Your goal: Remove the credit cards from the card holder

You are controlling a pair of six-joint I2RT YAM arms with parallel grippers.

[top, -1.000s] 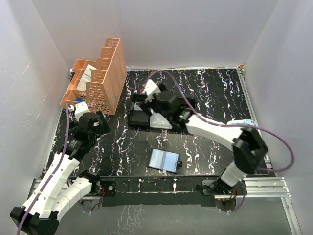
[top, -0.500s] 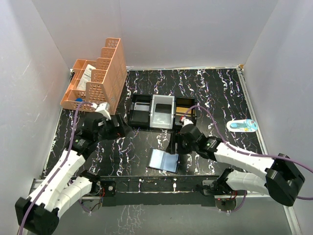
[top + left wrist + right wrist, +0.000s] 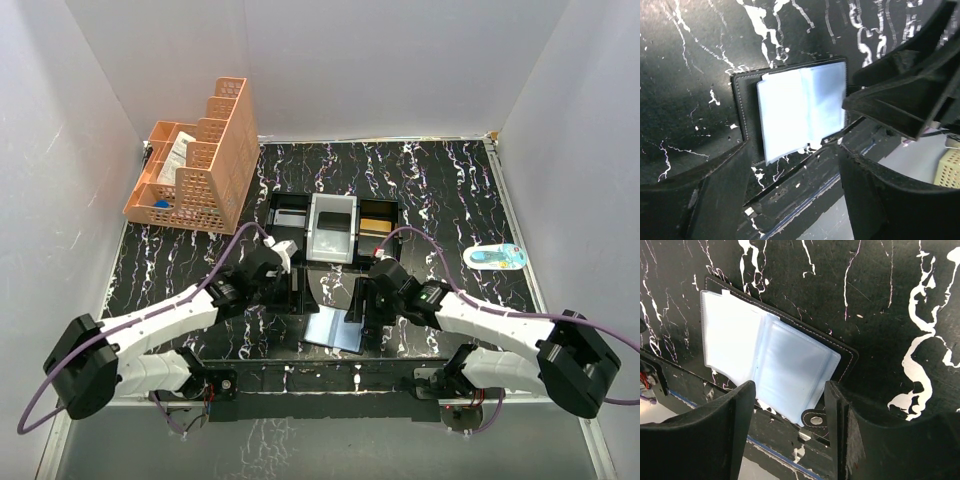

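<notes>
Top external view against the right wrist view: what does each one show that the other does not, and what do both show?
Only top external: the whole left arm and right arm, the orange basket, the three-compartment tray and a small blue-white item. Only right wrist: the metal snap at the edge of the card holder and the stitching on its dark border. Both: the card holder lying open on the marbled table, the right arm's jaws apart over it.

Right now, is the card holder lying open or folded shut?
Open. The card holder lies spread flat, both panels showing, clear sleeves facing up, and the snap tab sticks out unfastened at one edge.
</notes>
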